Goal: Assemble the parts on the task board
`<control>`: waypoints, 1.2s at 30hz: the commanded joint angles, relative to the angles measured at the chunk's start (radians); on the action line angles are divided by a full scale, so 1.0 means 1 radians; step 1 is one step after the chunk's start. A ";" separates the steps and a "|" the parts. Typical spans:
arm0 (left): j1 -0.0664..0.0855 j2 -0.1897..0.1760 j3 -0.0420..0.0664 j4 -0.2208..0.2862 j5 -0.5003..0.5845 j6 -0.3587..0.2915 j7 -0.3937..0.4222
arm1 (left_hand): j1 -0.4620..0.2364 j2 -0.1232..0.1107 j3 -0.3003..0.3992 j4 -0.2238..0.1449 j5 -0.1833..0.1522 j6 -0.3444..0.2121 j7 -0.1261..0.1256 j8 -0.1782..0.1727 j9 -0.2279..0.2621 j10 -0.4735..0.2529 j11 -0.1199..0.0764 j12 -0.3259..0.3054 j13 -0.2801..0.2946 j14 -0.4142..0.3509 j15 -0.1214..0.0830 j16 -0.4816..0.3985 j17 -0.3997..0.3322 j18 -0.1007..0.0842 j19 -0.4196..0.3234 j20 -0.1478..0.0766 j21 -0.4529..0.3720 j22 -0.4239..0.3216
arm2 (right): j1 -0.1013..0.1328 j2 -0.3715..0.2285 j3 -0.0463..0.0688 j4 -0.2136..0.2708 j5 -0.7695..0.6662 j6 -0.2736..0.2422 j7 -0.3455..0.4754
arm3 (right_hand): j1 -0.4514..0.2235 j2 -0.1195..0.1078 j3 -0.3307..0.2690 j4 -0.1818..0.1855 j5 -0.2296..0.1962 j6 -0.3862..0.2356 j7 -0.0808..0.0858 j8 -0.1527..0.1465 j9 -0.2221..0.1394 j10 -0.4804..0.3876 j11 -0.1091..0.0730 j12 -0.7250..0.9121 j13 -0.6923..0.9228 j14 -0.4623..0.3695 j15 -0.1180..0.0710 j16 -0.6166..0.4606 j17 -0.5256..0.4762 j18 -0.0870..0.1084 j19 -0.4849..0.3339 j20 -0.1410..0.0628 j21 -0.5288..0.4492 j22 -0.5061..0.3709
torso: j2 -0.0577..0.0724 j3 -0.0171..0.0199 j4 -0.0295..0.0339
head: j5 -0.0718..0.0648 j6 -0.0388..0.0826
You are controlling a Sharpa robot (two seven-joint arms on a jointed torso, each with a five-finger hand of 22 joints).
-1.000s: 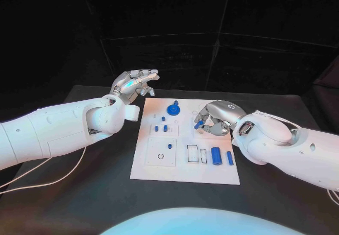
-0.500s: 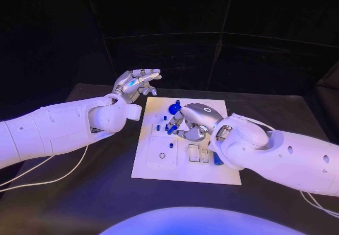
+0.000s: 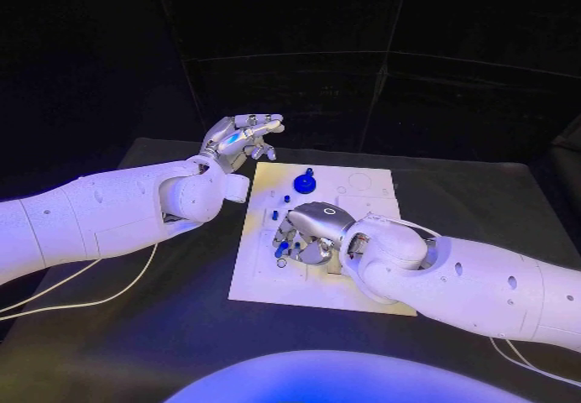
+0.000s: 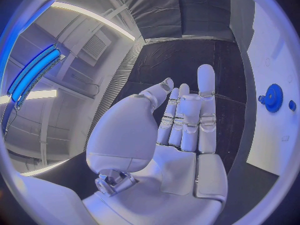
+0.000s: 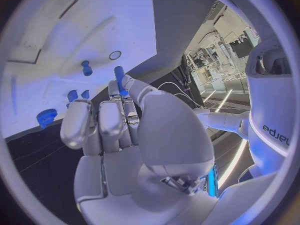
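Observation:
The white task board [image 3: 363, 189] lies in the middle of the black table. My right hand [image 3: 310, 234] hovers low over the board's left middle and pinches a short blue peg [image 5: 119, 80] between thumb and finger; the peg's tip [image 3: 282, 249] shows under the hand. Close to that tip in the right wrist view are a round hole [image 5: 115, 55] and a small standing blue peg [image 5: 86, 67]. A blue gear [image 3: 303, 182] stands at the board's far end. My left hand [image 3: 243, 134] is raised beyond the board's far left corner, fingers stretched out [image 4: 187, 120], holding nothing.
Small blue pieces [image 3: 287, 200] sit between the gear and my right hand, two of them side by side [image 5: 73, 95]. The right forearm [image 3: 460, 277] covers the board's near right part. Bare black table [image 3: 145, 327] lies left of and in front of the board.
My right hand has carried the blue peg from the board's right side across to its left middle. The left hand has barely moved.

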 commanded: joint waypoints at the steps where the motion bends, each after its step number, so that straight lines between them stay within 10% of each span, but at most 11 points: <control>1: 0.002 0.002 0.001 0.001 0.001 0.013 0.004 | 0.008 0.002 -0.004 0.001 0.000 0.002 0.004 0.003 -0.002 -0.001 0.003 0.005 -0.001 -0.006 0.000 -0.007 -0.001 0.006 -0.006 0.003 -0.006 -0.001 | -0.002 0.006 0.000 -0.006 -0.039 0.064 0.003 | -0.004 -0.006 0.008 0.000 0.002 0.003 0.008 -0.006 0.000 0.015 -0.009 -0.004 0.000 0.018 -0.003 0.000 -0.002 -0.006 -0.001 0.003 -0.001 -0.001 | -0.001 0.0009 -0.0011 | 0.001 -0.002; 27: 0.002 0.004 0.001 -0.002 0.001 0.014 0.002 | 0.008 0.002 -0.004 0.001 0.000 0.002 0.004 0.003 -0.002 -0.001 0.003 0.005 -0.001 -0.006 0.000 -0.007 -0.001 0.006 -0.006 0.003 -0.006 -0.001 | -0.008 0.025 -0.001 -0.022 -0.097 0.116 -0.038 | -0.007 -0.006 0.009 0.000 0.003 0.003 0.008 -0.007 0.000 0.015 -0.008 -0.006 0.000 0.018 -0.002 0.000 -0.003 -0.006 -0.001 0.004 0.000 0.000 | 0.000 0.0007 -0.0016 | 0.005 -0.009; 36: 0.002 0.004 0.001 -0.002 0.001 0.015 0.002 | 0.008 0.002 -0.004 0.001 0.000 0.002 0.004 0.003 -0.002 -0.001 0.003 0.005 -0.001 -0.006 0.000 -0.007 -0.001 0.006 -0.006 0.003 -0.006 -0.001 | -0.010 0.040 -0.019 -0.030 -0.127 0.122 -0.055 | -0.013 -0.009 0.009 0.001 0.001 0.001 0.009 -0.009 0.000 0.015 -0.007 -0.009 0.001 0.016 -0.001 -0.003 -0.008 -0.005 -0.003 0.005 -0.002 -0.003 | -0.001 0.0007 -0.0010 | 0.006 -0.010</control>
